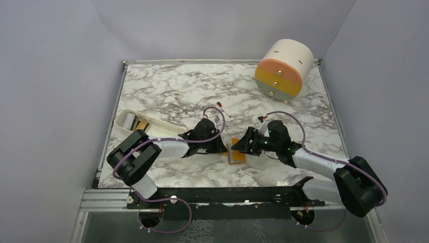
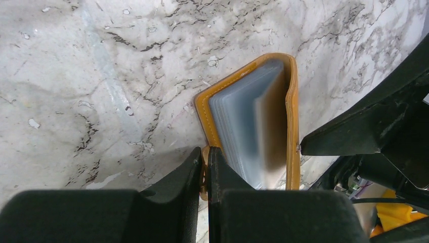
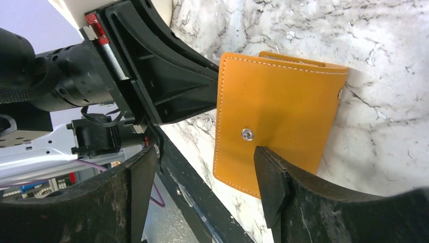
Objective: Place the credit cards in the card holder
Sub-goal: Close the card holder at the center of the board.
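Overhead view of a white-and-grey veined marble bench [image 1: 167,86] enclosed by pale walls. A big cream drum [image 1: 283,68], its round face banded orange, yellow and grey-green, lies on its side at the upper right of the frame. The black-and-white left arm [image 1: 134,159] and right arm [image 1: 324,167] reach from the bottom edge toward the centre. A white oblong tray [image 1: 154,130] sits at the left of the frame. The thin flat credit cards [image 1: 140,125], one golden-orange and one silver-grey, lie inside it, well apart from the wallet.

The small square orange-tan leather-like card holder [image 1: 236,153] is on the bench at the centre, between the two hands. The left wrist view shows it open, with its blue-grey inner sleeves showing. There the left hand [image 2: 206,158] is clenched on the edge of its orange cover at the lower middle of the frame.

In the right wrist view the right hand [image 3: 202,152] is released, fingers spread wide. One fingertip sits just below the small metal snap stud [image 3: 247,134] on the outer cover; whether it touches cannot be told. A small red-and-white stick [image 1: 223,108] lies just above the centre
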You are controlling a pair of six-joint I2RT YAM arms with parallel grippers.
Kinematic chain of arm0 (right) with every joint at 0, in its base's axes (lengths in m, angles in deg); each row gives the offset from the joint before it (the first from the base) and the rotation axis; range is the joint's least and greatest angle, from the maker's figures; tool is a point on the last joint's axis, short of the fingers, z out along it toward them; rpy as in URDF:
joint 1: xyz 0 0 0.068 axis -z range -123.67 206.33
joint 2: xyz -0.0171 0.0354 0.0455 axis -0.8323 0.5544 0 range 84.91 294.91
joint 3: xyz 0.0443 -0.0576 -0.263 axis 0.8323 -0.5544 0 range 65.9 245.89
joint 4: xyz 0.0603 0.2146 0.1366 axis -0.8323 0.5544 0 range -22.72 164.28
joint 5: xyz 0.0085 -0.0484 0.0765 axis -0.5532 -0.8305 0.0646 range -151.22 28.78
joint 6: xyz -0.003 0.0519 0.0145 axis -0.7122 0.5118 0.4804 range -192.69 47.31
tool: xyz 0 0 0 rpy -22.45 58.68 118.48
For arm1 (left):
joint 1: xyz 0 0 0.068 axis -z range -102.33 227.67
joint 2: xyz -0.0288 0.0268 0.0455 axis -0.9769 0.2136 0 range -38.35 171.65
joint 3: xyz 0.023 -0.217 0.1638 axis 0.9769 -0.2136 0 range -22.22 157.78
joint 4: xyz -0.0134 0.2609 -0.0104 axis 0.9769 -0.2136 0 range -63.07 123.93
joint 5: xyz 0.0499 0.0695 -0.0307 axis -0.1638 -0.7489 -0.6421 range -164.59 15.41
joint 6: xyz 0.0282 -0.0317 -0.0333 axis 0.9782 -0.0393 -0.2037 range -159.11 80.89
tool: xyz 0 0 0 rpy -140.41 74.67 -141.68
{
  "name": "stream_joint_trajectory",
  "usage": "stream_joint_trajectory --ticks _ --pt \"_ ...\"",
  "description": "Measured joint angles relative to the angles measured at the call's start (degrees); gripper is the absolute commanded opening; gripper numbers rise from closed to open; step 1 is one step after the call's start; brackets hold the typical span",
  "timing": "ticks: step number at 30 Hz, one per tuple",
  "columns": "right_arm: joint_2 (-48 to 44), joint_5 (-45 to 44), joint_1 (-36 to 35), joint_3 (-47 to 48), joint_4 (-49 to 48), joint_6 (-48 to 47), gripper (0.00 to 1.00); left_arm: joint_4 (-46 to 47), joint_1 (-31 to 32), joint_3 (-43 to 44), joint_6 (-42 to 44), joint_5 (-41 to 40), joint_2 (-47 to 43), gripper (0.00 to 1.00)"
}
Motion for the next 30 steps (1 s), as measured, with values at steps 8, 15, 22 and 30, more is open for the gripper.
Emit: stream_joint_trajectory --ticks 8,15,22,30 --pt "0.5 -3.0 0.0 3.4 7.4 -5.5 0.39 0.7 0.0 -0.2 -0.6 0.6 -0.3 0.08" --pt "8.2 -6.1 -0.8 7.5 12.5 -8.6 0.32 1.2 0.0 -0.5 -2.0 1.9 -1.3 0.13" --pt "11.3 -10.5 -2.7 11.1 17.2 -10.2 0.29 -0.4 -0.1 -0.9 -1.1 1.6 -3.8 0.2" --pt "12.0 -13.7 -4.0 12.1 18.8 -10.7 0.27 -7.7 -0.4 0.6 3.7 -0.9 -5.3 0.25"
